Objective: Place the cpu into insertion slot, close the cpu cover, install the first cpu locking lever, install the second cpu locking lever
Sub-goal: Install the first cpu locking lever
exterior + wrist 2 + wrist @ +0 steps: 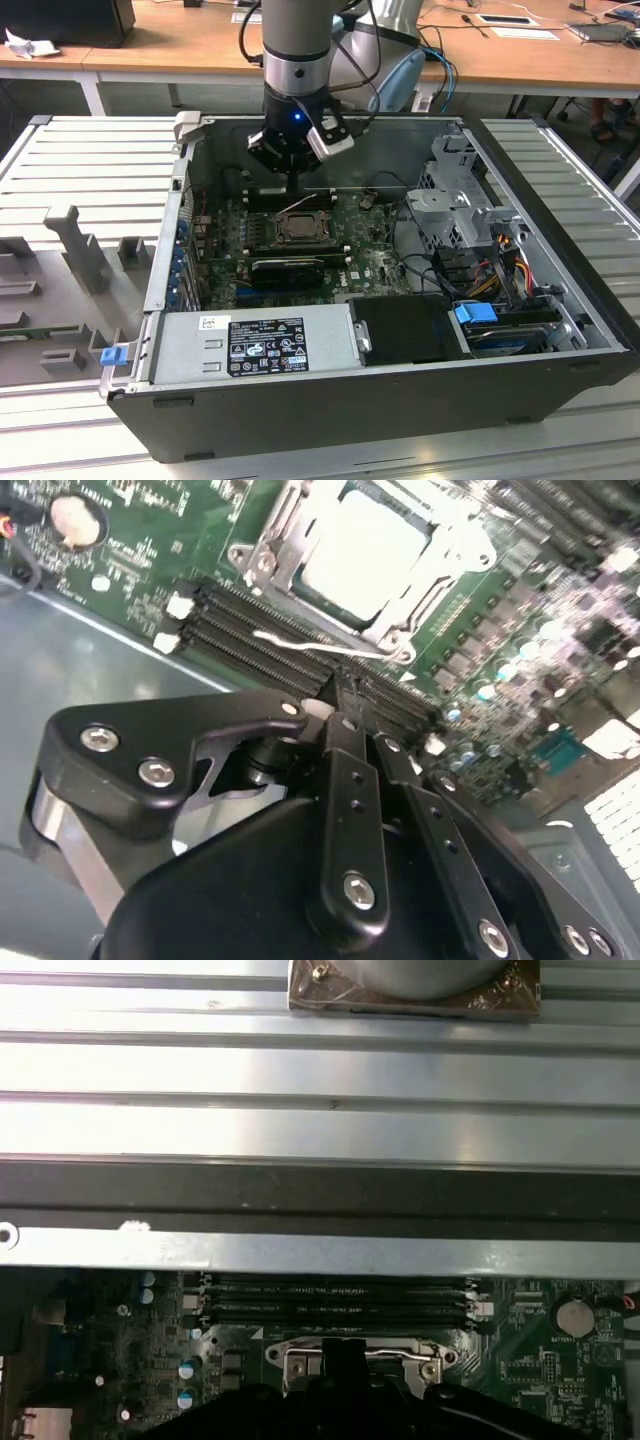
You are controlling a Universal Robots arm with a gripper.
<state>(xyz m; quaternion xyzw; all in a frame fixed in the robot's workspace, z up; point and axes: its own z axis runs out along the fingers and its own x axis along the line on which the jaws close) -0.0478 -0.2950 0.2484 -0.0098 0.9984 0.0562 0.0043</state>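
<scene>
Cpu (365,550) lies pale and flat inside the insertion slot (298,228), which in the exterior view sits mid-motherboard, at 12 o'clock from the long black heatsink (287,268). The cpu cover (442,558) appears to be folded down around the chip, with its window framing it, though I cannot tell whether it is fully seated. One thin wire locking lever (300,642) stands free along the edge of the socket beside the memory slots (250,630), unlatched.

The gripper (335,712) hangs at 12 o'clock from the socket in the exterior view, close above the memory slots. Its fingers look drawn together, with nothing visibly between them.

Several things could go wrong, as I judge it. The lever is a slim, springy wire, so a closed fingertip pushing it could slide off, and the wire would snap back up. A tip that slips would land on the memory slots or the small board parts just beside them. If the cover is sitting slightly proud or the chip is a little askew, forcing the lever down would load the socket contacts unevenly and could bend them.
</scene>
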